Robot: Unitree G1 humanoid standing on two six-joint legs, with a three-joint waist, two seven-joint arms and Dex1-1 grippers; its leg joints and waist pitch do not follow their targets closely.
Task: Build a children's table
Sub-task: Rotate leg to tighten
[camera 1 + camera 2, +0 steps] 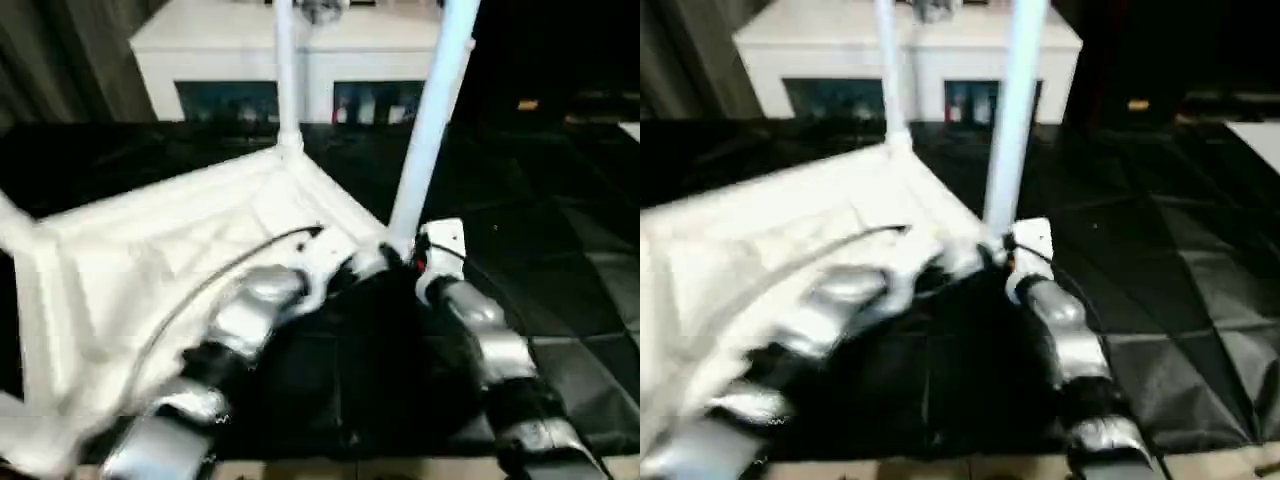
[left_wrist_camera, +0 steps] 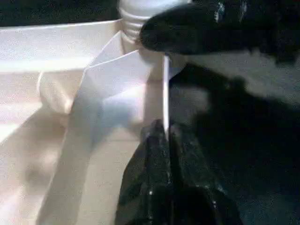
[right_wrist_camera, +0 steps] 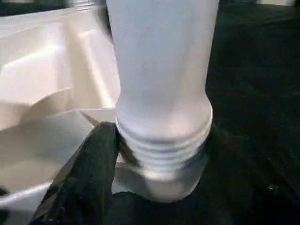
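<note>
Upturned white table top (image 1: 170, 250) on black floor mat (image 1: 560, 250), two legs standing in corner sockets.

Near leg (image 1: 428, 120) sits in the socket by both grippers; far leg (image 1: 285, 70) rises at the back corner. Right gripper (image 3: 140, 187) pinches the near leg's ribbed base. Left gripper (image 2: 166, 154) is closed on the table top's thin edge. White cabinet (image 1: 300, 50) with two dark glass openings stands behind.
</note>
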